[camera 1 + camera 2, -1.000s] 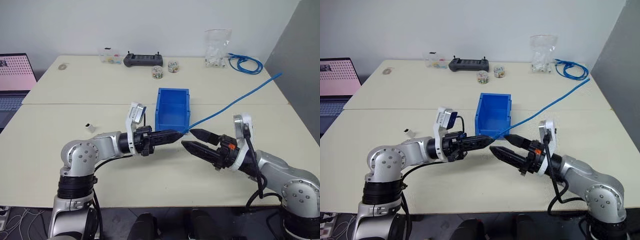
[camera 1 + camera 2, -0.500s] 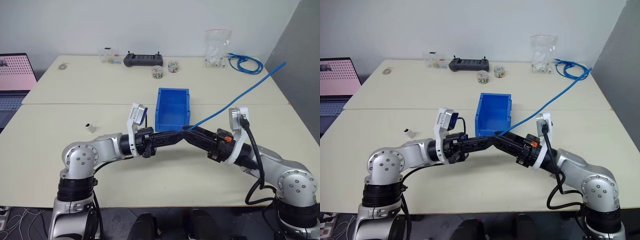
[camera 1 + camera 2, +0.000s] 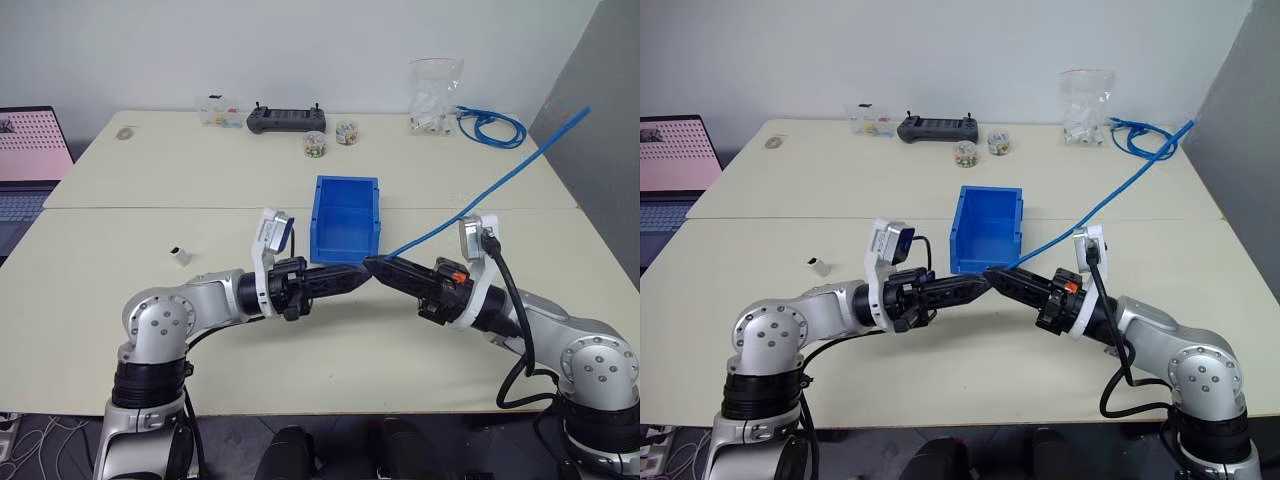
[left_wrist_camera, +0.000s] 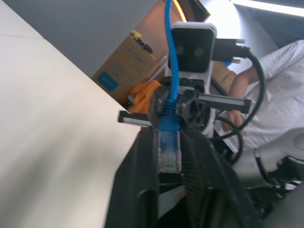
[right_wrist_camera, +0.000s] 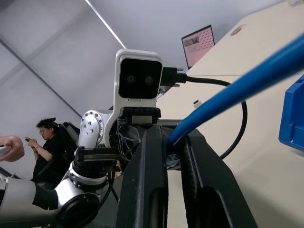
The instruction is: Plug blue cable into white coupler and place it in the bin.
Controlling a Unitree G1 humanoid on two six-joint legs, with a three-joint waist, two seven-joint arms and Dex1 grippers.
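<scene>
Both grippers (image 3: pixel 366 270) (image 3: pixel 374 263) tip to tip, right fingers (image 5: pixel 154 156) closed.

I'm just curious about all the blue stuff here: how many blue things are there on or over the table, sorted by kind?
Blue cable held by the end effectors: 1
Coiled blue cable bundle: 1
Blue bin: 1
Total: 3

The head views are evenly lit and bright — soft overhead light, with only faint, diffuse shadows on the pale table (image 3: pixel 120 300) beneath the arms. Detail stays sharp from the near edge to the back wall (image 3: pixel 330 40), with no glare. In the left wrist view a ceiling light strip (image 4: pixel 270 4) burns out to white, and the table surface smears into soft blur. In the right wrist view another light strip (image 5: pixel 104 21) streaks across the grey ceiling — the near blue cable (image 5: pixel 247 80) is out of focus.
</scene>
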